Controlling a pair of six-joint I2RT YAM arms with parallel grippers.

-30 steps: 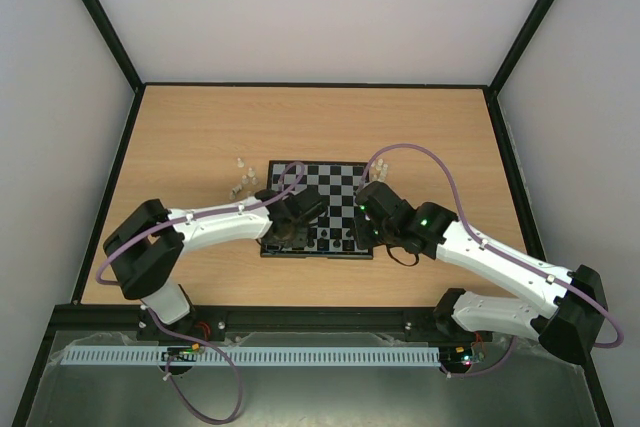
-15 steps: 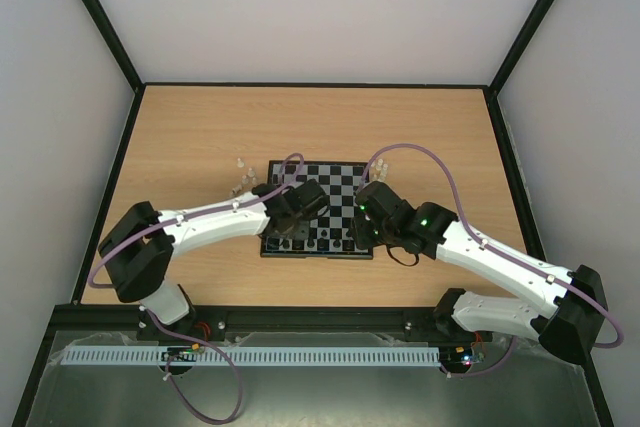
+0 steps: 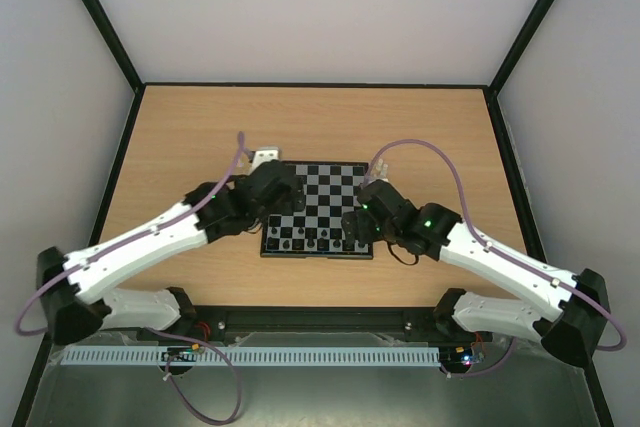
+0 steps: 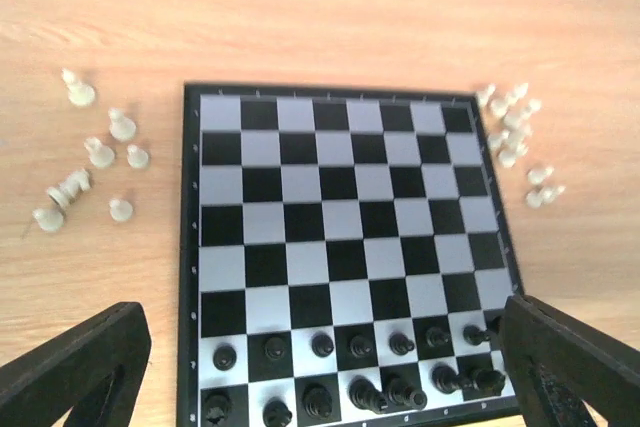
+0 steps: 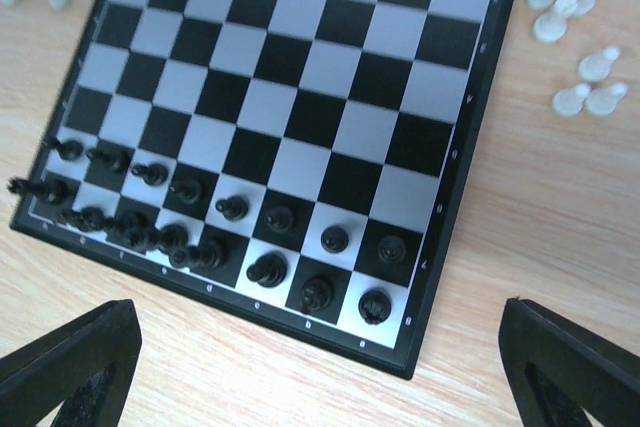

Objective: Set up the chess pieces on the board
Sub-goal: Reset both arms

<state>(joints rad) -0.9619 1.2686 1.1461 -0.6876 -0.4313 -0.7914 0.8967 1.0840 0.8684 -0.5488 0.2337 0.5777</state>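
Note:
The board [image 3: 325, 182] lies in the middle of the table. Black chess pieces [image 3: 310, 239] fill its two nearest rows, seen in the left wrist view [image 4: 360, 367] and the right wrist view [image 5: 230, 237]. Translucent whitish pieces lie loose on the wood on both sides of the board, one cluster [image 4: 95, 152] on the left and one [image 4: 515, 132] on the right, the latter also in the right wrist view [image 5: 580, 47]. My left gripper [image 4: 320, 372] hangs high over the board's left side, open and empty. My right gripper [image 5: 320, 372] hovers over the near right corner, open and empty.
The board's thin dark rim [image 5: 455, 187] stands slightly proud of the wooden table [image 3: 200, 127]. Black frame rails [image 3: 130, 157] edge the table on the left, back and right. Purple cables [image 3: 420, 147] arch over both arms.
Both grippers went from nearly shut to wide open. The left arm lifted off the board's near left rows and swung to its far left corner. The right arm barely moved.

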